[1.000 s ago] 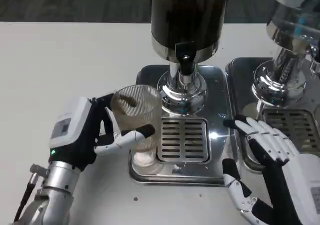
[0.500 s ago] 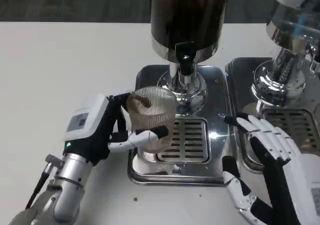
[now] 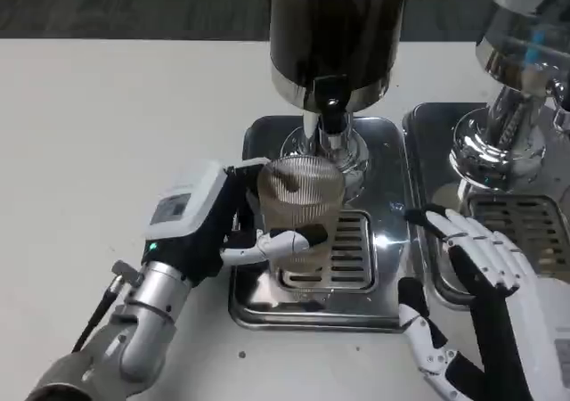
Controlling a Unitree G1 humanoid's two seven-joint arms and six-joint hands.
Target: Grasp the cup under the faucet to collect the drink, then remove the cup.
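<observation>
A ribbed clear cup [image 3: 299, 207] is seen grasped by the robot's left hand [image 3: 207, 227], whose white-backed body lies at the cup's left side while a white and black finger [image 3: 287, 241] is wrapped across the front of the glass. The cup is held over the left part of the slotted drip grate [image 3: 343, 249], on the polished steel tray [image 3: 254, 305], and is placed just in front of the chrome pedestal [image 3: 325, 151] of the dark drink dispenser [image 3: 337, 27]. The black faucet [image 3: 329, 100] is seen above and slightly behind the cup's rim; whether the rim lies squarely beneath the spout cannot be told from this angle. Whether the cup's base is touching the grate is also unclear. The left forearm [image 3: 134, 325] is shown rising from the lower left corner across the white desk [image 3: 116, 116]. The right hand [image 3: 485, 281] is pictured released, with nothing in it and its fingers spread apart, near the right edge of the tray and well apart from the cup. Its fingertips are pointed toward the right edge of the first tray; a second steel tray [image 3: 427, 125] is on the right, on which the chrome base of a second dispenser [image 3: 512, 107] is stood. A small dark speck [image 3: 241, 355] is visible on the desk in front of the first tray.
</observation>
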